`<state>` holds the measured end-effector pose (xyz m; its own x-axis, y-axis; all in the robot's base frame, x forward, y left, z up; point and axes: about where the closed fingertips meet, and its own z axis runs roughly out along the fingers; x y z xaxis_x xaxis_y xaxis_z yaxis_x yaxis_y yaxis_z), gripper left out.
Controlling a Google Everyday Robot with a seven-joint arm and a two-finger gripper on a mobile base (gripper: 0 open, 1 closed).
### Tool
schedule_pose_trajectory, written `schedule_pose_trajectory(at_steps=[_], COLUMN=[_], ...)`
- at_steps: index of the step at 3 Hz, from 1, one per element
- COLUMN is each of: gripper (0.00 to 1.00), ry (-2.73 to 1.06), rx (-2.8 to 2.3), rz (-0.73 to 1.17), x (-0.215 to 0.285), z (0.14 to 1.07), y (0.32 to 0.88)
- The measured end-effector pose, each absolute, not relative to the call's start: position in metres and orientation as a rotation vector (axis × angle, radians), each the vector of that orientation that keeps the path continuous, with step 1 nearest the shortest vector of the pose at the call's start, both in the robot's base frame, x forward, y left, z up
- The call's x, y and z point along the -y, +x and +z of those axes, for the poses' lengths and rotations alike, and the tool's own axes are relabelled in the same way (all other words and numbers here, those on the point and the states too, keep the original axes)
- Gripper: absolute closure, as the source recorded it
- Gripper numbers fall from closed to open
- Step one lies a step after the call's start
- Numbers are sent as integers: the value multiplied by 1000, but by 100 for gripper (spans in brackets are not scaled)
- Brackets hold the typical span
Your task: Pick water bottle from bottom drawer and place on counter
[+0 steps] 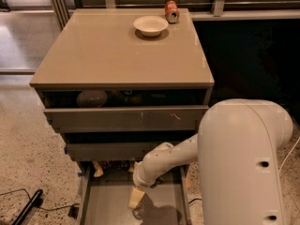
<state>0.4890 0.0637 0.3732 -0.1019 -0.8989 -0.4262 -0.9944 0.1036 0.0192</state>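
A white robot arm reaches down from the right into the open bottom drawer (105,204) of a grey cabinet. Its tan end effector (136,198) points downward over the drawer's flat grey floor, near the middle. Whether it is apart, together or clamped on anything cannot be told. Directly beneath its tip, at the lower edge of the view, a faint clear shape looks like the water bottle (138,213), touching the end effector or just below it. The bottle's position, standing or lying, is unclear. A small clear plastic bottle is probably light, smooth and a little squashy, so a gentle hold across the ribbed body below the cap seems safest. Above, the glossy beige counter (112,55) carries a white bowl (150,25) and an orange-red soda can (171,11) near its far edge.
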Motion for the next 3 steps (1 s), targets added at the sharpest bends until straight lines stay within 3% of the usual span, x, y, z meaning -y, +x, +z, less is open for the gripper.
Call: schedule_pose_trajectory(at_steps=[3], gripper=[0], ry=[-1850], rx=[-2130], rz=[455], x=[-73], z=[304], y=[488])
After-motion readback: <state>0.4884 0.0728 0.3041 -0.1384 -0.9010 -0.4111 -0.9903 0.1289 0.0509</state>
